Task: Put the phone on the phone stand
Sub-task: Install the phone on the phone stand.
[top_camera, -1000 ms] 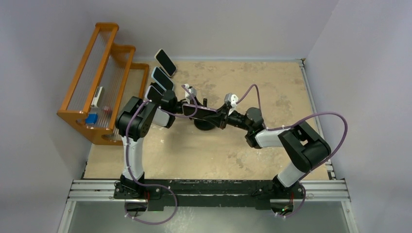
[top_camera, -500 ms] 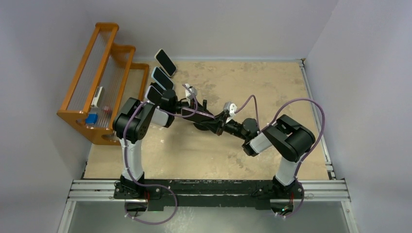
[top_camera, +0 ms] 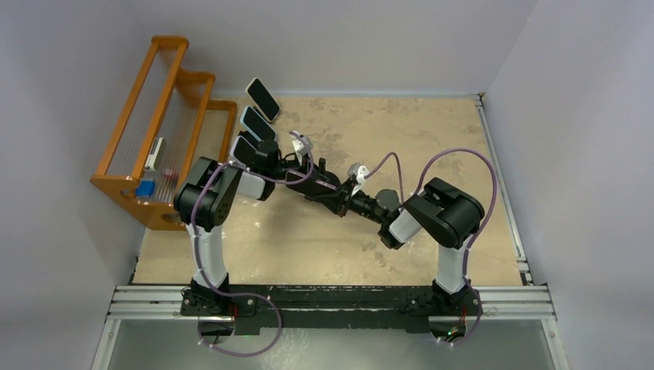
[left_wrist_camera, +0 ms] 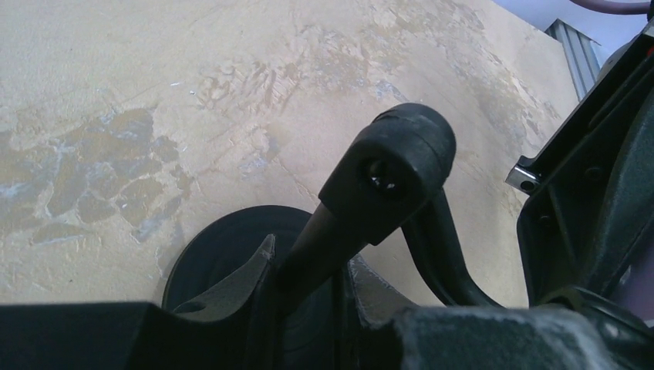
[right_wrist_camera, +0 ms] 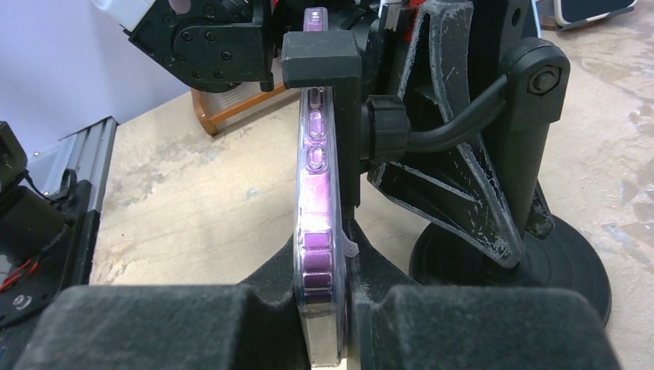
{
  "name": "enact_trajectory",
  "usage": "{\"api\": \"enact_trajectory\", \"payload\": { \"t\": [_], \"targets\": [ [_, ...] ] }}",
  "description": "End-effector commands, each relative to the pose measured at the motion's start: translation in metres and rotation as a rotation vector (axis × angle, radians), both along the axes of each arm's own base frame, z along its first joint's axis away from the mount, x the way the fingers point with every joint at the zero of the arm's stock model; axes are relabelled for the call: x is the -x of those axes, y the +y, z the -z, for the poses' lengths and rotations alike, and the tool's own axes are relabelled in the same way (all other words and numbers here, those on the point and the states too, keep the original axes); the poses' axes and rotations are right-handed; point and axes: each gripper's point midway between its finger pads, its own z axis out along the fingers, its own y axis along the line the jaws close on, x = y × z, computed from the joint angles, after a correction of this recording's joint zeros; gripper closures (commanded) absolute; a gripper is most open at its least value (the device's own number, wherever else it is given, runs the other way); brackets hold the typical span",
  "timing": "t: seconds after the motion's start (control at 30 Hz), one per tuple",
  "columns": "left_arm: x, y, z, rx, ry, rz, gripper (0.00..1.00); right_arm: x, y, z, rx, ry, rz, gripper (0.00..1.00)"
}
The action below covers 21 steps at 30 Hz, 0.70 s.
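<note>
**Mid-worktop: phone pinched at the phone stand**

The worn tan worktop sat boxed in by pale walls, and both arms met near its middle, a little toward the left edge. The right gripper was pressed together on the phone's lower end. It held the purple-cased phone upright and edge-on to the wrist camera. The phone's upper end sat under the stand's clamp bracket, with its back against the holder. The left gripper was pinched on the stand's slanted neck, just above the round base, which rested on the worktop.

An orange rack lined the left edge. Three other phones stood propped in a row from the far-left corner, the nearest just behind the left arm, so that side was tight. Bare surface stretched from the stand to the far and right edges, and a band lay open between the stand and the near edge.

Compared with a second before, the right arm had folded inward. Its elbow had moved away from the right edge toward the middle, and its gripper had shifted slightly left and nearer. The left arm had barely moved.
</note>
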Motion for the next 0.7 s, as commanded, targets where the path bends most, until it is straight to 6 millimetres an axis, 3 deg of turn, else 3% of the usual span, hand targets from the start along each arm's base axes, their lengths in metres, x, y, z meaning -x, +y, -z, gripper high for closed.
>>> {"api": "enact_trajectory", "payload": {
  "t": [0.0,0.23,0.5,0.67],
  "targets": [
    [-0.008,0.016,-0.024,0.050,0.110,-0.118,1.00,0.026,-0.014,0.063,0.075,0.237,-0.005,1.00],
    [0.004,0.020,-0.016,0.076,0.086,-0.121,1.00,0.005,0.003,0.035,0.071,0.218,-0.006,1.00],
    [0.011,0.019,-0.016,0.099,0.083,-0.108,1.00,-0.026,0.004,-0.015,0.070,0.115,0.071,1.00],
    [0.012,0.020,-0.012,0.102,0.091,-0.114,1.00,-0.034,0.008,-0.042,0.056,0.050,0.068,0.69]
  ]
}}
